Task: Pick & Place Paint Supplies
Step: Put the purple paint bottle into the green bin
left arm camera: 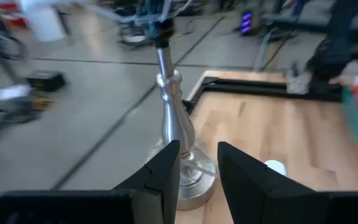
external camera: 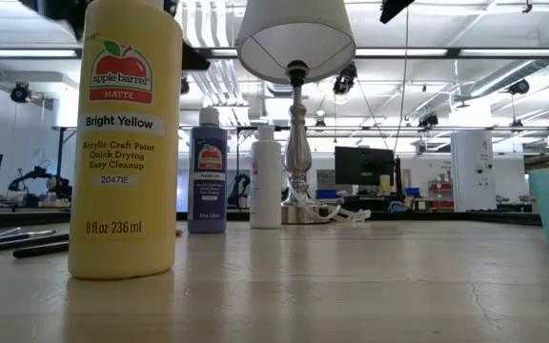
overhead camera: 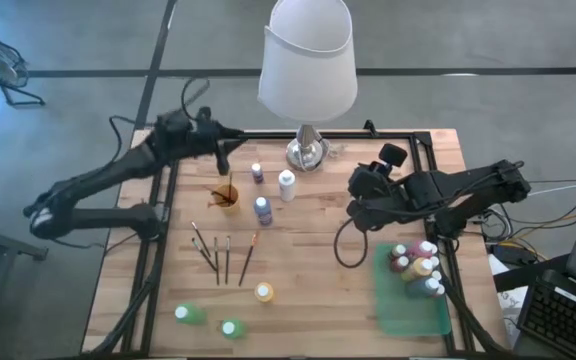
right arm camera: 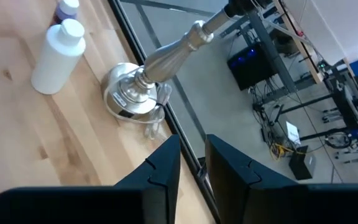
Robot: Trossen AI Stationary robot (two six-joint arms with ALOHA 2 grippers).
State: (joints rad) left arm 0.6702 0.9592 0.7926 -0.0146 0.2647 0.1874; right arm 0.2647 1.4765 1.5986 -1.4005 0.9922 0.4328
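Green tray (overhead camera: 408,310) holds several bottles (overhead camera: 415,263); right tool (overhead camera: 360,185) above counter (overhead camera: 308,270), jaws slightly apart, empty. Left tool (overhead camera: 230,135) likewise empty. Next: fetch purple bottle (overhead camera: 263,209).

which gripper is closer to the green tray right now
Right. The right gripper hangs just beyond the green tray's far end, over the table's right half. The left gripper is far across the table, near its back-left edge.
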